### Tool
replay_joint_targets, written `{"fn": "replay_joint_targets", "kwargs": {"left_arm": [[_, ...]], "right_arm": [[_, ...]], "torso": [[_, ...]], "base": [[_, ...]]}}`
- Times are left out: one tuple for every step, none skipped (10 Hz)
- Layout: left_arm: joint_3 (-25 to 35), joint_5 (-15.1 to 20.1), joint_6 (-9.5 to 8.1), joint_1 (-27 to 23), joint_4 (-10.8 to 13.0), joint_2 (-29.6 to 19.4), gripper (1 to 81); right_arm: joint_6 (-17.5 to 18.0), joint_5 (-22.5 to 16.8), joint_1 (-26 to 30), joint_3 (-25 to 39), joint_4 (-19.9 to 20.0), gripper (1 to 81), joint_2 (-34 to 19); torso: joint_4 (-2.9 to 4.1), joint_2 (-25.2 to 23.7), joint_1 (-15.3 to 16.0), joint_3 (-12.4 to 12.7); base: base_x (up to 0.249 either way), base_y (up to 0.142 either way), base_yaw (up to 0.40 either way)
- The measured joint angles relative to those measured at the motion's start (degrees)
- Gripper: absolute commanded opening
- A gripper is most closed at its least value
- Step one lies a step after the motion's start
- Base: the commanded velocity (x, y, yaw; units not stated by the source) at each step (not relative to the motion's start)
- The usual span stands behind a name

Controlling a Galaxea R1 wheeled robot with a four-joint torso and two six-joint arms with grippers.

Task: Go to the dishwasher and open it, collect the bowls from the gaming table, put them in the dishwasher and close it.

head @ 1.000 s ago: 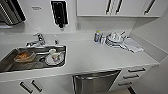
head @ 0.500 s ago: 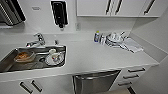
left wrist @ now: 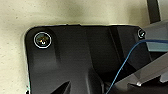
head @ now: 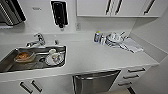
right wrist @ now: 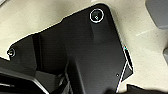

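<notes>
The dishwasher sits under the white counter, just right of centre in the head view. Its brushed steel front has a horizontal bar handle along the top, and the door is shut. The bowls and the gaming table are out of view. Both wrist views look down past the robot's dark plate at pale speckled floor.
A steel sink at the left holds dishes, with a tap behind it. Stacked dishes and a cloth lie at the counter's back right. White drawers flank the dishwasher; wall cabinets hang above.
</notes>
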Motion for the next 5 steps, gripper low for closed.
{"fn": "replay_joint_targets", "kwargs": {"left_arm": [[-0.05,0.96,-0.02,0.00,0.00,0.17,81.1],[-0.05,3.88,-0.02,-0.26,0.00,0.59,81.1],[-0.05,5.97,-0.02,-0.63,0.00,0.87,81.1],[-0.07,6.42,0.00,-0.87,0.00,1.05,81.1],[-0.07,6.47,-0.02,-0.94,0.00,1.13,81.1]], "right_arm": [[-0.02,0.16,-1.44,-1.60,-1.22,81.1,2.29],[-0.06,0.46,-2.93,-2.46,-2.28,81.1,4.08],[-0.06,0.57,-3.67,-2.82,-2.86,81.1,4.78],[-0.06,0.57,-3.97,-3.72,-3.41,81.1,5.13],[-0.06,0.57,-3.89,-5.18,-3.72,81.1,5.44]], "torso": [[0.00,0.00,0.00,0.00],[0.00,0.00,0.00,0.00],[0.00,0.00,0.00,0.02],[0.00,0.00,0.00,0.02],[0.00,0.00,0.00,0.02]], "base": [[0.000,0.000,0.000],[0.000,0.000,0.000],[0.000,0.000,0.000],[0.000,0.000,0.000],[0.000,0.000,0.000]]}}
